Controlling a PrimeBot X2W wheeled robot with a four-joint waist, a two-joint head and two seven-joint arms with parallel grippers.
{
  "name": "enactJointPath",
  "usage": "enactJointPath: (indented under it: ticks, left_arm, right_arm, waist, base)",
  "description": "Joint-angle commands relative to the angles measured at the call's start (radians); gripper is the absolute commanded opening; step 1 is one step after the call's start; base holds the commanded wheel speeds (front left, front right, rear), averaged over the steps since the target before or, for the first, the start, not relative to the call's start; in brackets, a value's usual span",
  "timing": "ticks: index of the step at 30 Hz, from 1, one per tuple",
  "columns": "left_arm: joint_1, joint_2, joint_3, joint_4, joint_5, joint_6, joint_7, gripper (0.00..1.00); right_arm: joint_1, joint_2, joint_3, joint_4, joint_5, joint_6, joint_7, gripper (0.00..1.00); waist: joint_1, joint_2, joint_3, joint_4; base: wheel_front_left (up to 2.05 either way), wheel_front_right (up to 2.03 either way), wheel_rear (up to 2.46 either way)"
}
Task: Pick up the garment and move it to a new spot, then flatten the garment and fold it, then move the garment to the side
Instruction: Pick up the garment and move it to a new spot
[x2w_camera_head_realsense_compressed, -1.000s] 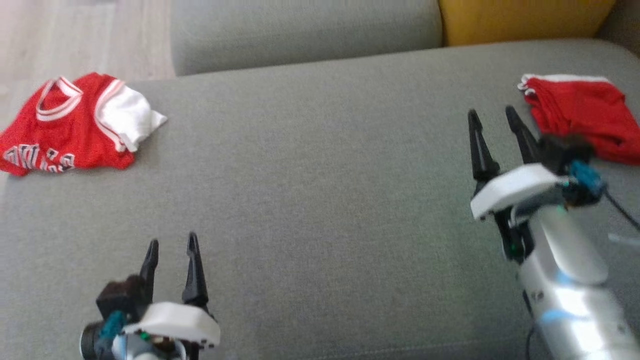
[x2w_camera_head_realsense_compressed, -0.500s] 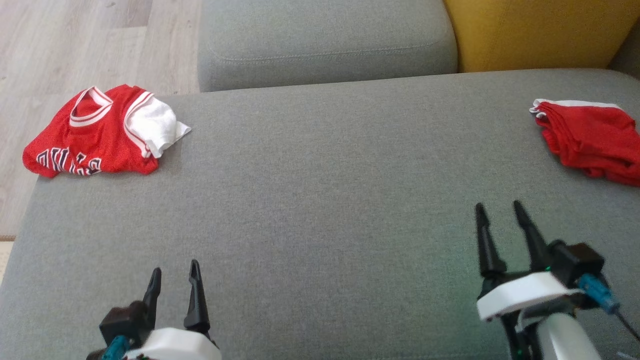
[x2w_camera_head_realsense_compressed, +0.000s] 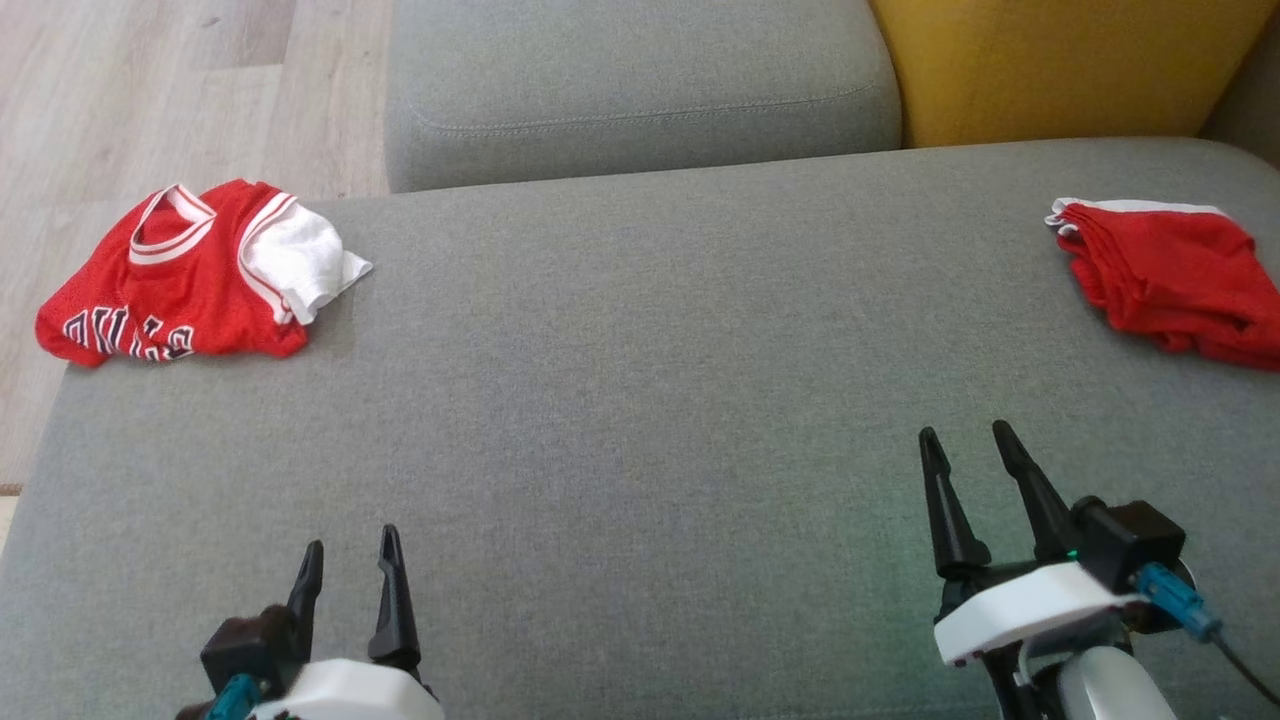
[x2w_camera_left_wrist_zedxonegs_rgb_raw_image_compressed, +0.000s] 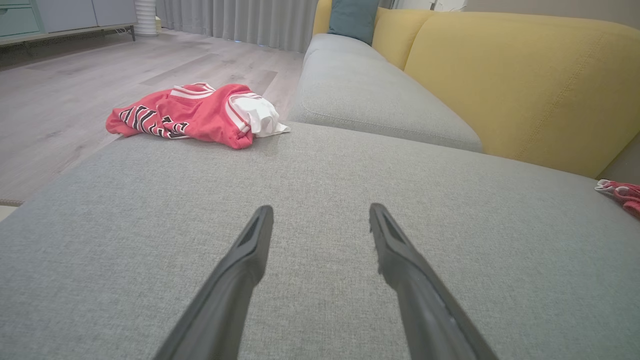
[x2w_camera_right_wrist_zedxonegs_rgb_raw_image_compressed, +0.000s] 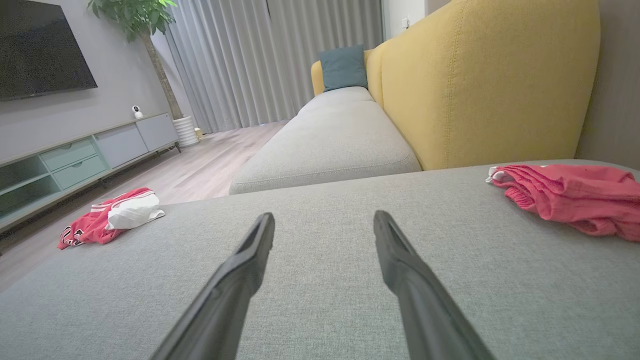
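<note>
The right gripper (x2w_camera_head_realsense_compressed: 964, 430) has backed off the shorts (x2w_camera_head_realsense_compressed: 1170, 275) to lower right, fingers (x2w_camera_head_realsense_compressed: 945, 510) wide, empty; left gripper (x2w_camera_head_realsense_compressed: 351, 538) wide too. Shorts seem set aside; crumpled jersey (x2w_camera_head_realsense_compressed: 170, 290), upper left, likely next.

— What's around the right pincer (x2w_camera_right_wrist_zedxonegs_rgb_raw_image_compressed: 324, 216)?
— Its jaws stand wide apart above the grey sofa seat (x2w_camera_right_wrist_zedxonegs_rgb_raw_image_compressed: 325, 300). Some red shorts (x2w_camera_right_wrist_zedxonegs_rgb_raw_image_compressed: 565, 197) lie ahead to its right; a red-and-white jersey (x2w_camera_right_wrist_zedxonegs_rgb_raw_image_compressed: 100, 222) lies well off to its left.

Left gripper (x2w_camera_head_realsense_compressed: 352, 538) and right gripper (x2w_camera_head_realsense_compressed: 964, 429) hover, jaws spread wide.
</note>
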Motion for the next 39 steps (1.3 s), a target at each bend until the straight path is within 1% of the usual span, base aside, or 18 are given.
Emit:
enactJointPath:
  ticks: [1,14,17,19,23,29,33,34,37,39]
  left_arm:
    - [-0.043,-0.005,0.031,-0.028,0.001,0.005,-0.012,1.0]
    - [-0.038,-0.005,0.026,-0.029,0.001,0.005,-0.012,1.0]
    - [-0.041,-0.005,0.022,-0.027,0.001,0.002,-0.012,1.0]
    - [-0.045,-0.005,0.019,-0.03,0.004,0.0,-0.012,1.0]
    - [-0.054,-0.005,0.007,-0.049,0.016,-0.006,-0.012,1.0]
    - [-0.053,-0.005,0.003,-0.076,0.033,-0.012,-0.012,1.0]
    - [-0.048,0.002,0.017,-0.082,0.035,-0.011,-0.012,1.0]
    - [-0.048,0.002,0.017,-0.082,0.035,-0.011,-0.012,1.0]
    - [-0.044,0.008,0.027,-0.083,0.034,-0.01,-0.012,1.0]
    - [-0.041,0.011,0.038,-0.086,0.032,-0.007,-0.012,1.0]
  right_arm:
    - [-0.025,-0.003,0.028,-0.042,-0.004,-0.001,0.002,1.0]
    - [-0.014,-0.003,0.03,-0.056,-0.009,-0.001,0.02,1.0]
    - [-0.011,-0.003,0.029,-0.062,-0.013,-0.001,0.021,1.0]
    - [-0.007,-0.003,0.027,-0.068,-0.016,-0.001,0.021,1.0]
    - [0.0,-0.003,0.024,-0.079,-0.013,-0.001,0.017,1.0]
    - [0.009,-0.003,0.03,-0.089,0.002,-0.001,0.01,1.0]
    - [0.01,-0.003,0.042,-0.085,0.012,-0.001,0.005,1.0]
    - [0.01,-0.003,0.042,-0.085,0.012,-0.001,0.005,1.0]
    - [0.008,-0.003,0.046,-0.081,0.018,-0.001,0.0,1.0]
    - [0.003,-0.003,0.055,-0.077,0.021,-0.001,-0.001,1.0]
  waist:
    - [0.0001,-0.0001,0.0,0.0]
    - [0.0001,-0.0001,-0.005,0.006]
    - [0.0001,-0.0001,-0.006,0.023]
    - [0.0001,-0.0001,-0.008,0.047]
    - [0.0001,-0.0001,-0.012,0.132]
    - [0.0001,-0.0001,-0.021,0.311]
    - [0.0001,-0.0001,-0.023,0.423]
    - [0.0001,-0.0001,-0.023,0.423]
    - [0.0001,-0.0001,-0.022,0.498]
    - [0.0001,-0.0001,-0.017,0.533]
  base:
    - [0.0,0.0,0.0]
    - [0.0,0.0,0.0]
    - [0.0,0.0,0.0]
    - [0.0,0.0,0.0]
    - [0.0,0.0,0.0]
    - [0.0,0.0,0.0]
    - [0.0,0.0,0.0]
    - [0.0,0.0,0.0]
    - [0.0,0.0,0.0]
    - [0.0,0.0,0.0]
